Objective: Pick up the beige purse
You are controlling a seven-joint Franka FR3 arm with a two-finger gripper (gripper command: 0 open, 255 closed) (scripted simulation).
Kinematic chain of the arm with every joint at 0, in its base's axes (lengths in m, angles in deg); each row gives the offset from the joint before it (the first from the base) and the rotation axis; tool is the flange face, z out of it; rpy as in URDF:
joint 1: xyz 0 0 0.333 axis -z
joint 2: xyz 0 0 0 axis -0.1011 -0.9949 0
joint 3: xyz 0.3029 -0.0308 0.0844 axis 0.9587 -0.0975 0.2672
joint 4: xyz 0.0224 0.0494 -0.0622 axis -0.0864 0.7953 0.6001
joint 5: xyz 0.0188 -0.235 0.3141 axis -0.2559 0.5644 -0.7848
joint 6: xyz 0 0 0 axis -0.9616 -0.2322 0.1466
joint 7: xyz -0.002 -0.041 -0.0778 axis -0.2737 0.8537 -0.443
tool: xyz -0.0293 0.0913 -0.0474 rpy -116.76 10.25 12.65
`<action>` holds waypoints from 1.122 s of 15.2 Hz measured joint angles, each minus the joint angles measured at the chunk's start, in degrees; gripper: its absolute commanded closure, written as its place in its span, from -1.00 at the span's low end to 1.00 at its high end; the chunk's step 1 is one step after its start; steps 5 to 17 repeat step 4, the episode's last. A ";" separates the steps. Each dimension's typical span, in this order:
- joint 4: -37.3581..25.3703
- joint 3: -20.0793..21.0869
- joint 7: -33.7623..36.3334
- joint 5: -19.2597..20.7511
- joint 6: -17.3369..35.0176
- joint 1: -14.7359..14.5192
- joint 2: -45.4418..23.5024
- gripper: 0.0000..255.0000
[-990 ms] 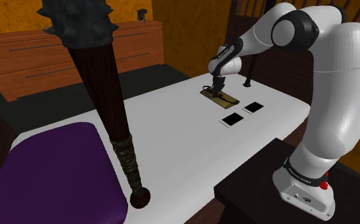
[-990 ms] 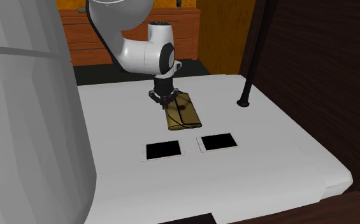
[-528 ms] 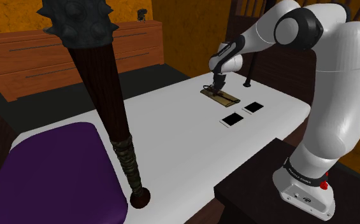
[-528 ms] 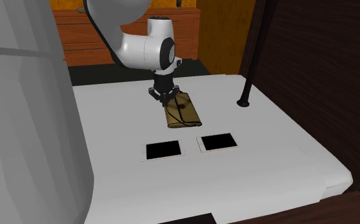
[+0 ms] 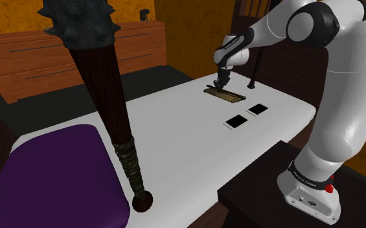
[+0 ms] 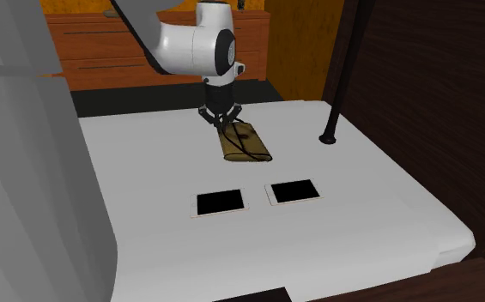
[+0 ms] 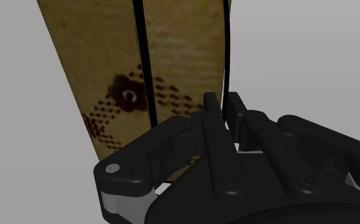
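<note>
While the tool point(image 6: 224, 128) grips the purse point(image 6: 251, 146), two black cards point(image 6: 220, 203) lie near.

The white arm point(image 5: 343, 84) stretched from the lower right up to the upper middle of the frame. Its black gripper point(image 5: 217, 82) pointed down, fingers point(image 7: 211, 105) squeezed together on a thin purse strap point(image 7: 225, 51).

Looks like home bedroom tbh: wooden dresser point(image 5: 45, 61) with drawers against orange wall point(image 5: 188, 26), white mattress-like surface point(image 5: 175, 136), purple cushion point(image 5: 52, 175), dark turned post point(image 5: 100, 84) beside it.
</note>
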 measured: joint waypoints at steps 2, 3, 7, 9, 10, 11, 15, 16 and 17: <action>-0.58 -0.14 0.35 0.39 -1.34 -0.16 0.79 1.00; -0.71 -0.23 0.44 0.57 -1.92 -0.20 1.26 1.00; -0.77 -0.29 0.54 0.72 -2.35 -0.24 1.65 1.00; -0.77 -0.29 0.54 0.72 -2.35 -0.24 1.65 1.00; -0.77 -0.29 0.54 0.72 -2.35 -0.24 1.65 1.00; -0.77 -0.29 0.54 0.72 -2.35 -0.24 1.65 1.00; -0.77 -0.29 0.54 0.72 -2.35 -0.24 1.65 1.00; -0.77 -0.29 0.54 0.72 -2.35 -0.24 1.65 1.00; -0.77 -0.29 0.54 0.72 -2.35 -0.24 1.65 1.00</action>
